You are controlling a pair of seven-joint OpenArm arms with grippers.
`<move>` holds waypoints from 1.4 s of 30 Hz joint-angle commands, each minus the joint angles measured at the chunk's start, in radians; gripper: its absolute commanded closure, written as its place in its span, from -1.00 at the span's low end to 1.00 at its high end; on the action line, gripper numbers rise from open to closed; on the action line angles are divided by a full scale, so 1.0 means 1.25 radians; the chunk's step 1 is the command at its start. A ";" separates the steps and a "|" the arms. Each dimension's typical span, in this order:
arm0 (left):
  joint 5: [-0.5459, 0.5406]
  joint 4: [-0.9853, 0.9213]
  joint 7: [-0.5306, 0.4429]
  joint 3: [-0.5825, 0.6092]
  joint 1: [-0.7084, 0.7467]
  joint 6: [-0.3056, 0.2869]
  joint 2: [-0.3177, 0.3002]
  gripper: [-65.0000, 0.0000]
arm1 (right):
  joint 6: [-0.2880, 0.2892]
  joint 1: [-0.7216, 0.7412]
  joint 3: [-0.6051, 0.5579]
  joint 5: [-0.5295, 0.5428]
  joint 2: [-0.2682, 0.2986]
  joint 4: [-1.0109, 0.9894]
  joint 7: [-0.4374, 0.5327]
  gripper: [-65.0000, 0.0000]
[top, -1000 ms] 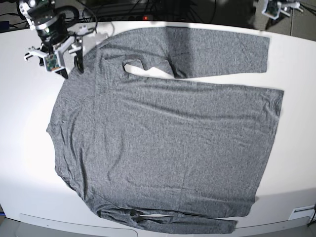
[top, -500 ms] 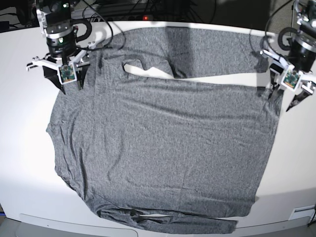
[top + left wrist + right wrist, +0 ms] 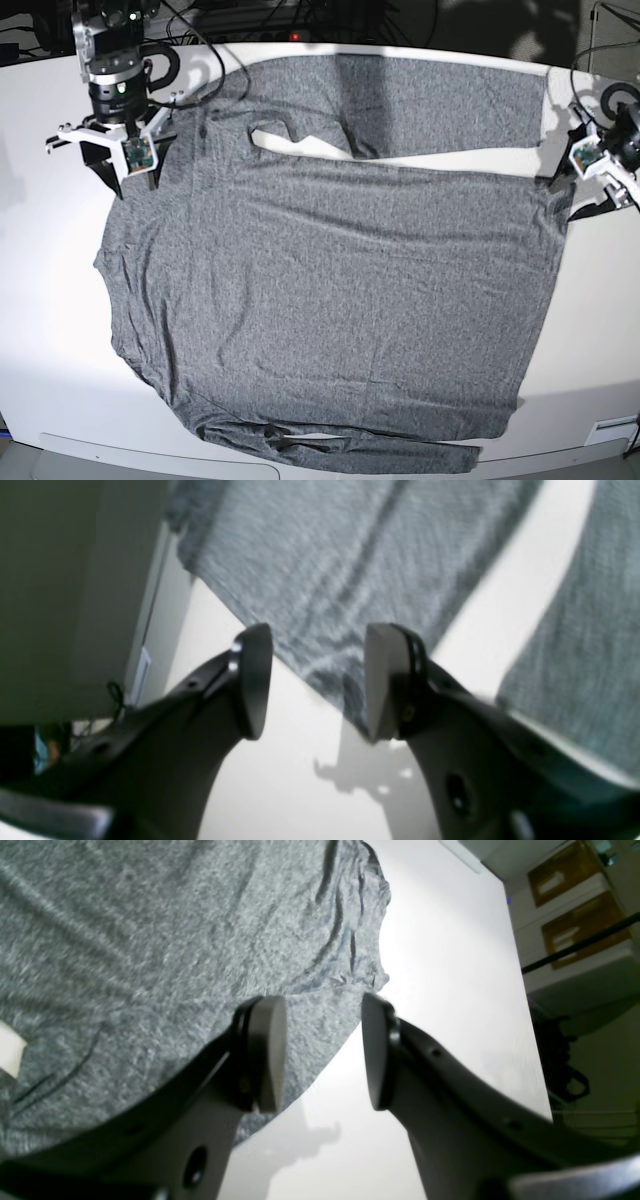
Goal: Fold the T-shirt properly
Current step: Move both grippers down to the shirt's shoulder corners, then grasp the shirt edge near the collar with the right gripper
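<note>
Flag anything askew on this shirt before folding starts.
The T-shirt lies flat but uneven: the far sleeve is folded across the top, and the near sleeve is bunched under the near edge.

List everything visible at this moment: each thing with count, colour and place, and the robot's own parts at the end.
T-shirt: one, heather grey, long-sleeved, spread flat over most of the table, one sleeve folded across its far edge, the other bunched at the near edge.
Table: one, white, under the shirt, bare at both sides.
Cables: several, dark, behind the table's far edge.
Boxes: two, brown, on shelving beyond the table in the right wrist view.
Right pincer: one, black, open, over the shirt's edge at the far left of the base view.
Left pincer: one, black, open, over the shirt's corner by the gap between sleeve and body, at the far right of the base view.
</note>
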 commanded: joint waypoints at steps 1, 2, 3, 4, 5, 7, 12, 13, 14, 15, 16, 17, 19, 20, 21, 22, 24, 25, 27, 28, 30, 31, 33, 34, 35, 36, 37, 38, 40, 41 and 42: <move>0.014 -0.004 -0.013 0.000 -0.008 0.010 -0.027 0.10 | -0.006 0.003 0.004 -0.008 0.005 0.014 0.011 0.21; 0.035 -0.017 -0.011 0.012 -0.009 0.010 -0.038 0.10 | -0.006 0.005 0.004 -0.008 0.004 0.014 0.005 0.21; 0.056 -0.028 -0.012 0.026 -0.010 0.011 -0.050 0.10 | -0.006 0.007 0.004 -0.008 0.004 0.014 0.000 0.21; 0.072 -0.037 -0.011 0.043 -0.013 0.011 -0.062 0.10 | -0.006 0.009 0.004 -0.008 0.004 0.014 -0.003 0.21; 0.090 -0.044 -0.011 0.060 -0.020 0.013 -0.072 0.10 | -0.006 0.012 0.004 -0.008 0.004 0.014 -0.003 0.21; 0.113 -0.057 -0.011 0.100 -0.042 0.014 -0.087 0.10 | -0.006 0.016 0.004 -0.007 0.004 0.014 -0.003 0.21; 0.143 -0.113 0.006 0.199 -0.141 0.016 -0.089 0.10 | -0.006 0.021 0.004 -0.008 0.004 0.014 -0.003 0.21; 0.143 -0.128 0.019 0.218 -0.160 0.016 -0.089 0.10 | -0.006 0.021 0.004 -0.008 0.004 0.014 -0.003 0.21; 0.143 -0.146 0.026 0.236 -0.178 0.016 -0.089 0.10 | -0.006 0.021 0.004 -0.008 0.004 0.014 -0.003 0.21; 0.143 -0.164 0.028 0.255 -0.194 0.016 -0.090 0.10 | -0.006 0.021 0.004 -0.008 0.004 0.014 -0.003 0.21; 0.143 -0.183 0.028 0.274 -0.208 0.016 -0.091 0.10 | -0.006 0.021 0.004 -0.008 0.004 0.014 -0.003 0.21; 0.143 -0.201 0.028 0.294 -0.222 0.016 -0.093 0.10 | -0.006 0.021 0.004 -0.008 0.004 0.014 -0.003 0.21; 0.143 -0.231 0.028 0.333 -0.247 0.016 -0.095 0.10 | -0.006 0.021 0.004 -0.007 0.004 0.014 -0.003 0.21; 0.144 -0.244 0.028 0.351 -0.261 0.016 -0.095 0.10 | -0.006 0.022 0.004 -0.007 0.004 0.014 -0.003 0.21; 0.144 -0.258 0.028 0.369 -0.275 0.016 -0.095 0.10 | -0.006 0.022 0.004 -0.007 0.004 0.014 -0.003 0.21; 0.149 -0.273 0.028 0.385 -0.291 0.017 -0.095 0.10 | -0.006 0.022 0.004 -0.007 0.004 0.014 -0.003 0.21; 0.194 -0.307 0.028 0.416 -0.323 0.017 -0.095 0.10 | -0.006 0.022 0.004 -0.007 0.004 0.014 -0.003 0.21; 0.215 -0.325 0.028 0.431 -0.336 0.017 -0.096 0.10 | -0.006 0.022 0.004 -0.007 0.004 0.014 -0.003 0.21; 0.224 -0.360 0.028 0.458 -0.352 0.017 -0.095 0.10 | -0.006 0.022 0.004 -0.007 0.004 0.014 -0.003 0.21; 0.224 -0.373 0.027 0.467 -0.352 0.020 -0.095 0.10 | -0.006 0.022 0.004 -0.006 0.004 0.014 -0.003 0.21; 0.224 -0.387 0.008 0.477 -0.349 0.019 -0.095 0.20 | -0.006 0.022 0.004 0.009 0.004 0.014 -0.003 0.21; 0.224 -0.391 -0.006 0.477 -0.347 0.019 -0.095 0.35 | -0.006 0.022 0.004 0.025 0.004 0.014 -0.003 0.21; 0.223 -0.391 -0.015 0.477 -0.347 0.019 -0.095 0.76 | -0.006 0.023 0.004 0.062 0.004 0.014 -0.004 0.21; 0.223 -0.391 -0.014 0.477 -0.348 0.020 -0.095 0.99 | -0.006 0.028 0.004 0.081 0.004 0.014 -0.006 0.21; 0.219 -0.391 -0.014 0.477 -0.350 0.020 -0.095 1.00 | -0.006 0.036 0.004 0.103 0.004 0.014 -0.018 0.21; 0.209 -0.391 -0.014 0.477 -0.350 0.019 -0.095 1.00 | -0.006 0.048 0.004 0.121 0.004 0.014 -0.032 0.21; 0.191 -0.391 -0.015 0.477 -0.350 0.019 -0.095 1.00 | -0.005 0.062 0.004 0.137 0.004 0.014 -0.051 0.21; 0.169 -0.391 -0.015 0.477 -0.350 0.019 -0.095 1.00 | -0.005 0.078 0.004 0.150 0.004 0.014 -0.067 0.21; 0.124 -0.391 -0.015 0.477 -0.350 0.019 -0.095 1.00 | 0.047 0.115 0.004 0.156 0.004 0.014 -0.124 0.21; 0.105 -0.391 -0.014 0.477 -0.350 0.019 -0.095 1.00 | 0.106 0.135 0.004 0.157 0.004 0.014 -0.168 0.21; 0.092 -0.391 -0.014 0.477 -0.350 0.019 -0.095 1.00 | 0.173 0.153 0.003 0.166 0.004 0.014 -0.207 0.21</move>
